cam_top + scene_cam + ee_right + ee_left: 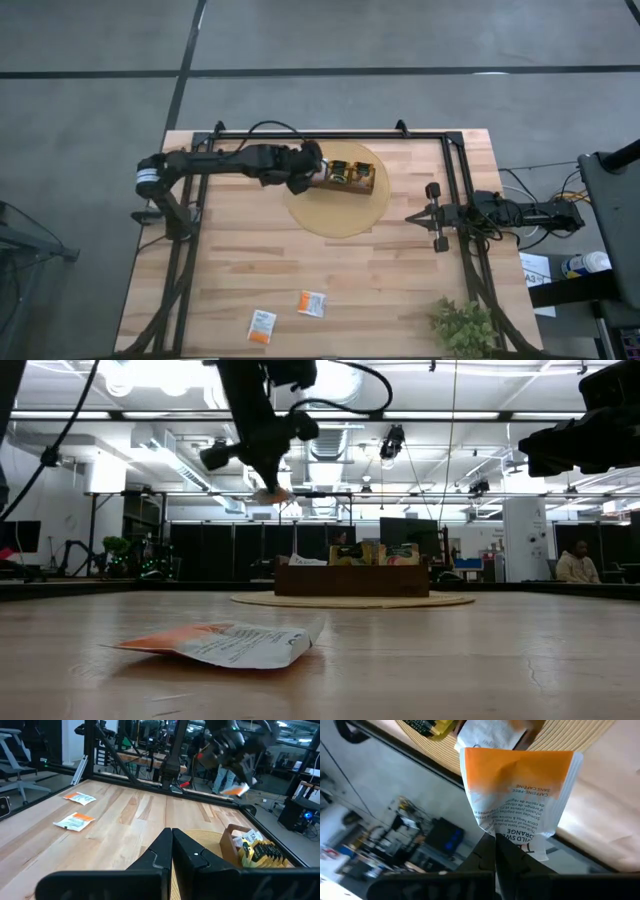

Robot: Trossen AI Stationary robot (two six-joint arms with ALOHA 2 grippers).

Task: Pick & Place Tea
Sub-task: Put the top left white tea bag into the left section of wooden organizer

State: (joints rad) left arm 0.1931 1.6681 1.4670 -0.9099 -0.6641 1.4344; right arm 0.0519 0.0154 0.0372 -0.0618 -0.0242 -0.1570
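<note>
From above I see wide bare table (400, 275) between the round mat (345, 215) and two loose tea packets (262, 326) (312, 303) near the front edge. The left arm (240, 162) hangs over the tray (372, 180), blocking approach there. A small plant (462, 325) fills the front right corner.

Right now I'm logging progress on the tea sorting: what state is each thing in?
Left gripper: shut on a white-and-orange tea packet, raised above the wooden tray.
Wooden tray: on the round mat, some packets already inside.
Two tea packets: lying flat on the table, not yet picked.
Right gripper: shut, empty, waiting at the table's right side.
</note>
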